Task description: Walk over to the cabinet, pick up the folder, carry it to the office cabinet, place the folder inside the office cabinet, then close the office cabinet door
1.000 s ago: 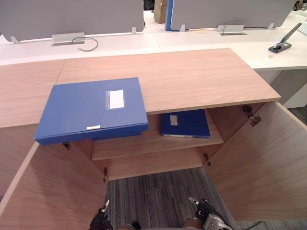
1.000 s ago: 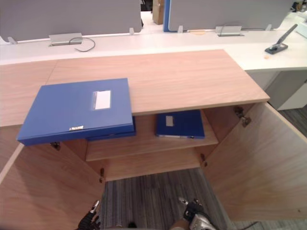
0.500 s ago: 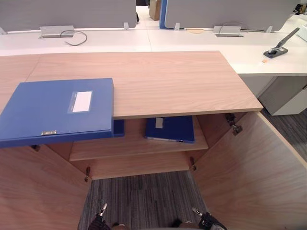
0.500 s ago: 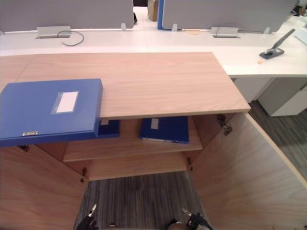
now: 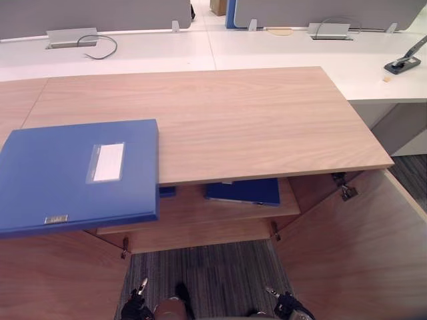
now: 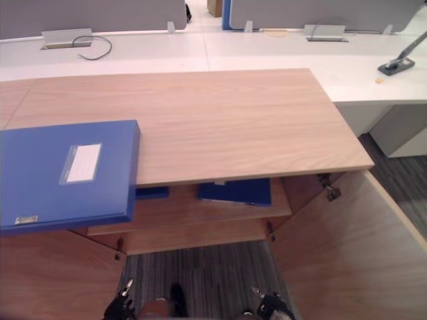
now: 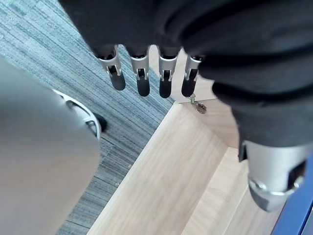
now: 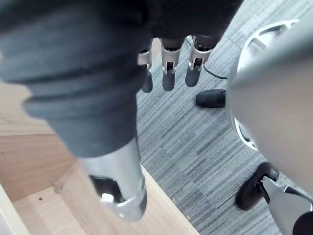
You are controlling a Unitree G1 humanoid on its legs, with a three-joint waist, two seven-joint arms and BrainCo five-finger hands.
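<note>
A blue folder [image 5: 73, 177] with a white label lies flat on the left of the wooden cabinet top [image 5: 233, 113], its front edge hanging over the open cabinet. On the shelf inside lies another blue folder [image 5: 243, 191], and a further blue edge [image 5: 167, 191] shows beside it. My left hand [image 5: 133, 307] and right hand [image 5: 290, 308] hang low near the carpet, well below the folder. In the wrist views the left fingers [image 7: 143, 73] and right fingers [image 8: 168, 66] are straight, holding nothing.
Both cabinet doors stand swung out: the left door [image 5: 53, 280] and the right door [image 5: 347, 253]. Grey carpet [image 5: 207, 273] lies between them. Behind the cabinet runs a white desk [image 5: 200, 50] with cable boxes, grey partitions and a dark desk tool [image 5: 403, 61].
The camera has shifted, so the cabinet top looks nearer and the folder sits lower in the picture. The folder itself has not moved. Both hands stay low.
</note>
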